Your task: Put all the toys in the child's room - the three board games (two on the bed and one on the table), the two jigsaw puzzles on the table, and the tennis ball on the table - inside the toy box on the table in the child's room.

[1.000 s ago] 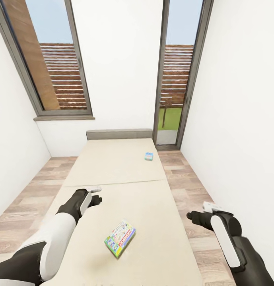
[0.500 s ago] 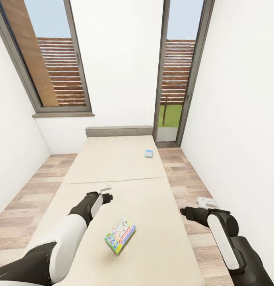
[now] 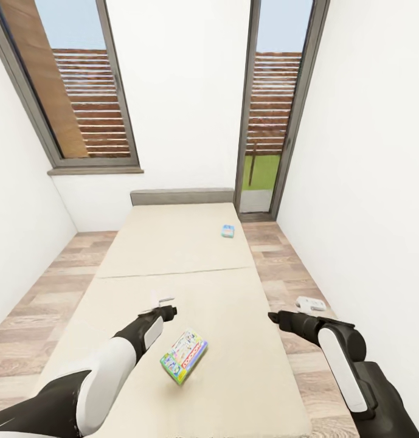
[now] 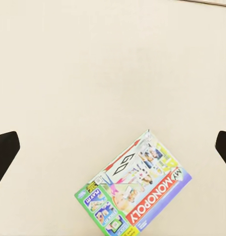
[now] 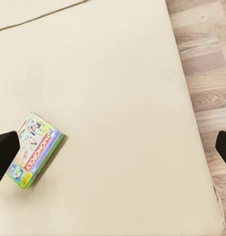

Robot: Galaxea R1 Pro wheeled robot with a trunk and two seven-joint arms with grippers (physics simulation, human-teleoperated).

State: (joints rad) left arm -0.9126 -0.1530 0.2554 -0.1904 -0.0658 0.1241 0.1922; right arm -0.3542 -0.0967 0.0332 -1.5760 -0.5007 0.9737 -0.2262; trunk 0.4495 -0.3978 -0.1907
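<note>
A flat board game (image 3: 183, 356) with a colourful Monopoly cover lies on the near half of the cream bed (image 3: 173, 255). A second board game (image 3: 227, 231), small and blue, lies far up the bed near its right edge. My left gripper (image 3: 166, 306) hovers open over the mattress just left of and beyond the near game; in the left wrist view the game (image 4: 135, 189) lies low in the picture, between and behind the spread fingertips (image 4: 5, 150). My right gripper (image 3: 292, 310) is open above the bed's right edge, with the game (image 5: 36, 150) off to one side. The table and toy box are out of view.
White walls close in on both sides, with a window (image 3: 81, 103) at the back left and a glass door (image 3: 273, 121) at the back right. Wood-plank floor (image 3: 33, 316) runs along both sides of the bed. A grey headboard (image 3: 182, 196) ends the bed.
My left arm has swung right and slightly back toward the near board game. The right gripper has drifted left toward the bed's edge. The view has tilted slightly.
</note>
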